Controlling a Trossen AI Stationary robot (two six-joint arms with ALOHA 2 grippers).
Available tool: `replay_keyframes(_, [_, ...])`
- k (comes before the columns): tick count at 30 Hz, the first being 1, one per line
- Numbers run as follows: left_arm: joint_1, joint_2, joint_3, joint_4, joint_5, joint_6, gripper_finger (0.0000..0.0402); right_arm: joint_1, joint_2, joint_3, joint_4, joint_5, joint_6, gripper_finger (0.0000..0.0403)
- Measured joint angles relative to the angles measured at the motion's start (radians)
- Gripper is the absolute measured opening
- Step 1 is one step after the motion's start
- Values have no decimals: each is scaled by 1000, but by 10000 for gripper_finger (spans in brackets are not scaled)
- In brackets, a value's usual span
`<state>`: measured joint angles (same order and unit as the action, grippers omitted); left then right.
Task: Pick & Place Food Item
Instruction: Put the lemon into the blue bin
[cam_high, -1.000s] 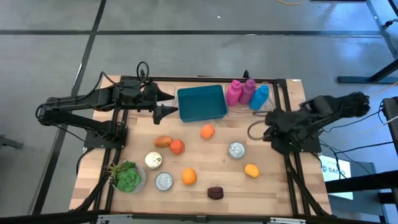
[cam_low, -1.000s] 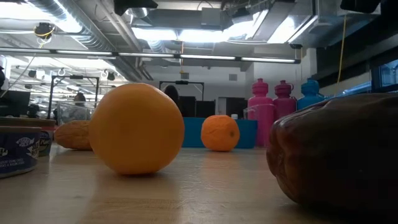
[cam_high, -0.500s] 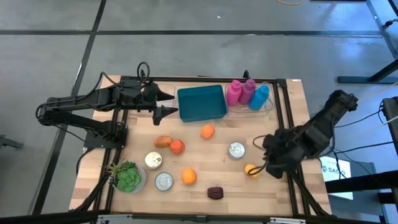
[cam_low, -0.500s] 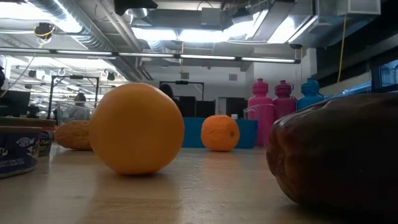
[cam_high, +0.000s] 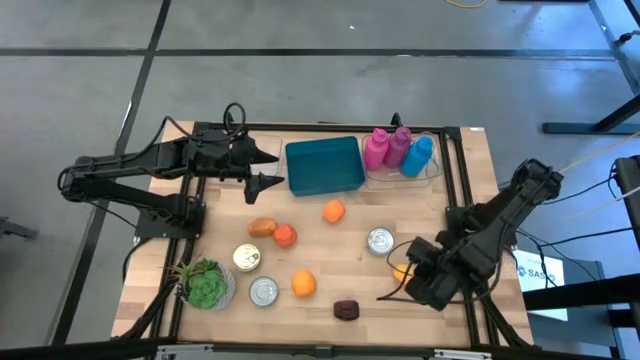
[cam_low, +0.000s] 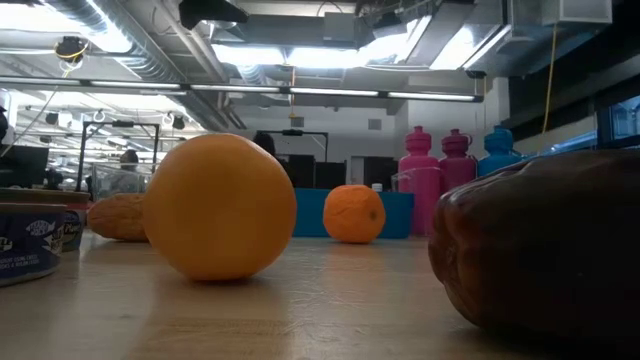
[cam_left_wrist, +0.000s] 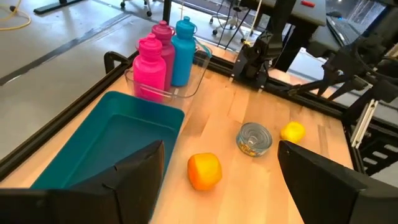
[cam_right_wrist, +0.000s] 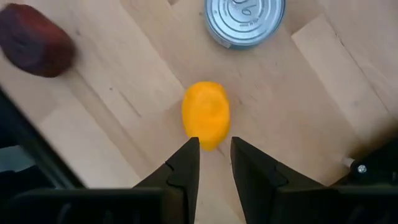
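Note:
A yellow lemon-like food item (cam_right_wrist: 206, 115) lies on the wooden table near its right side, partly covered by my right arm in the high view (cam_high: 402, 270). My right gripper (cam_right_wrist: 214, 152) points down over it. Its fingers are slightly open, with nothing between them, and their tips are still well above the lemon. The teal bin (cam_high: 324, 166) stands at the far middle. My left gripper (cam_high: 262, 168) hangs wide open beside the bin's left side, above the table (cam_left_wrist: 221, 149).
A can (cam_high: 380, 241) lies just beyond the lemon and a dark purple item (cam_high: 346, 309) to its left. Oranges (cam_high: 303, 283) (cam_high: 333, 211), a red fruit (cam_high: 285, 236), a brown item (cam_high: 262, 227), two more cans (cam_high: 247, 258) (cam_high: 264, 291), a plant (cam_high: 206, 284) and bottles (cam_high: 398, 150) are also on the table.
My right gripper has swung from beside the can toward the table's near edge and has come down. Its wrist has rolled, and it now hangs over the lemon. The lemon and the other things have stayed where they were.

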<state>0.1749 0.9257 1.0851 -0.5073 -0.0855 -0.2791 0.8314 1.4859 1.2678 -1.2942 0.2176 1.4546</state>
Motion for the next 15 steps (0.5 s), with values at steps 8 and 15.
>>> replay_keyframes(8, [0, 0, 0, -2, 2, 49, 306, -1, 118, -1, 4, -9, 38, 93])
replay_keyframes(15, [0, 0, 0, -22, 25, 56, 306, -10, 150, -1, 96, -88, 60, 145])
